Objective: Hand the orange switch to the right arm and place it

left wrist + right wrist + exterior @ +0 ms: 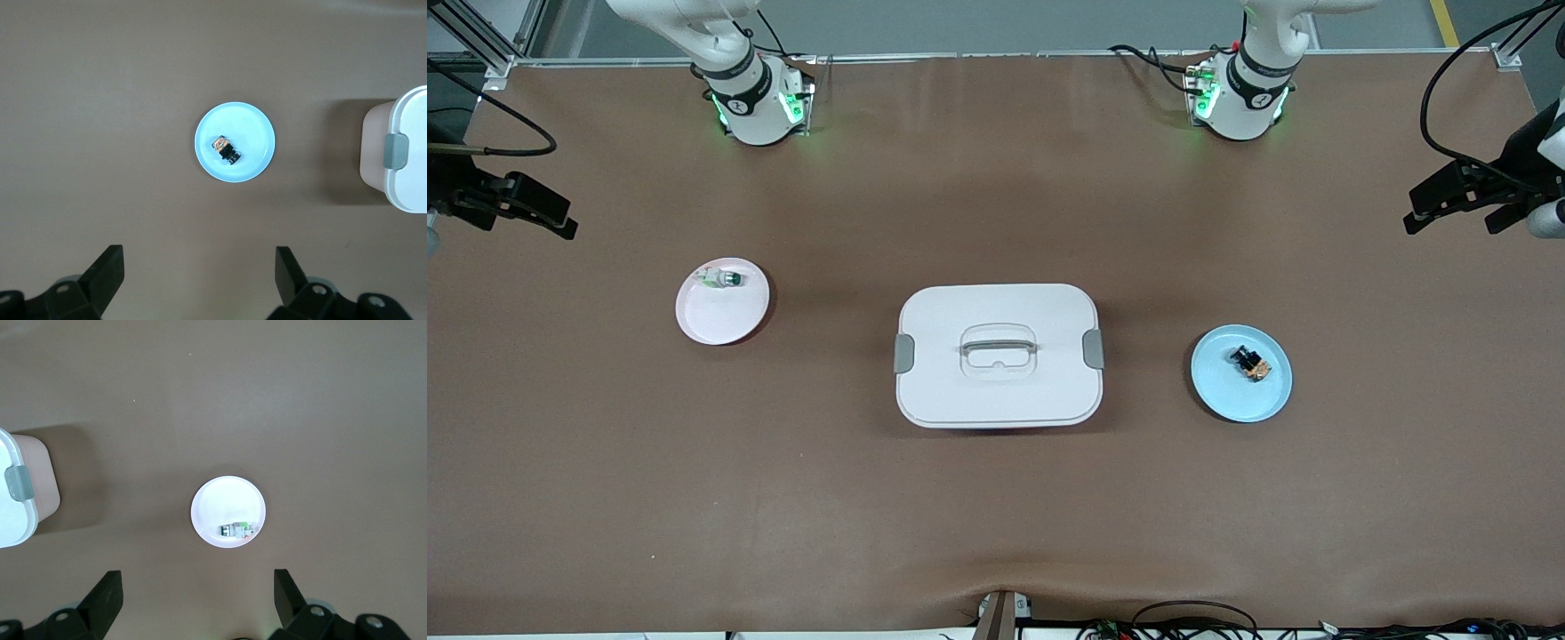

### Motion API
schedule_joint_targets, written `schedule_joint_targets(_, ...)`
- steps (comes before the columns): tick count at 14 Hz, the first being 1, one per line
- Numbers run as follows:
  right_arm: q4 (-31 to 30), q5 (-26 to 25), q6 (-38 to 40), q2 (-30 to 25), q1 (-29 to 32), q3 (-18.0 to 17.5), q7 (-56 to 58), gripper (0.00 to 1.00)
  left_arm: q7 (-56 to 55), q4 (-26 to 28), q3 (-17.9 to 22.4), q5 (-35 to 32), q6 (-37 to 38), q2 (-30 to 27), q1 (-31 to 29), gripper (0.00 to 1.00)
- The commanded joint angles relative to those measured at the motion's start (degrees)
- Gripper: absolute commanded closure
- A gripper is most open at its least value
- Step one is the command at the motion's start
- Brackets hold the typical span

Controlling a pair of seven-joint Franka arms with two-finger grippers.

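Observation:
The orange switch (1252,364), a tiny black block with a tan side, lies on a light blue plate (1227,400) toward the left arm's end of the table. In the left wrist view the switch (225,149) lies on the plate (257,130). My left gripper (200,267) is open and empty, high over the table beside that plate; it shows at the edge of the front view (1416,212). My right gripper (198,590) is open and empty, high over the table beside a pale pink plate (213,500); it also shows in the front view (567,224).
A white lidded box with a handle and grey clips (996,391) stands mid-table between the plates, and shows in both wrist views (407,180) (13,520). The pale pink plate (711,324) holds a clear-white part with a green cap (722,278) (238,530).

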State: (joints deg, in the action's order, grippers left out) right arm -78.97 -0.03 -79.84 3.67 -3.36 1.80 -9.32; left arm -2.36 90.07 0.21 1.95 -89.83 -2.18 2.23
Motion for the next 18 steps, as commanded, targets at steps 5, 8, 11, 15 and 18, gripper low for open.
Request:
schedule_joint_targets(5,-1.19,3.02,-0.14,-1.73,3.09,-0.93,0.45,0.00,-0.27,-0.95,-0.30,0.15,0.97,0.24,-0.21,0.00)
schedule_joint_targets(8,-1.10,3.20,-0.50,-2.17,3.27,-1.10,0.45,0.00,-8.58,-0.69,-0.29,-0.11,1.06,0.77,0.05,0.00)
schedule_joint_targets(11,-1.10,3.20,-0.76,-2.70,3.44,-1.72,0.53,0.00,-18.88,-0.68,-0.47,-1.25,4.04,2.08,0.76,0.00)
schedule_joint_targets(15,-1.01,2.85,-1.64,-2.79,3.18,-1.72,2.64,0.00,-35.48,-0.60,-0.91,-1.25,4.40,4.54,0.67,0.00)
schedule_joint_targets(18,-1.10,2.58,-1.73,-2.79,3.00,-1.63,2.64,0.00,-38.24,-0.24,-1.00,-1.25,4.22,5.95,1.20,0.00)
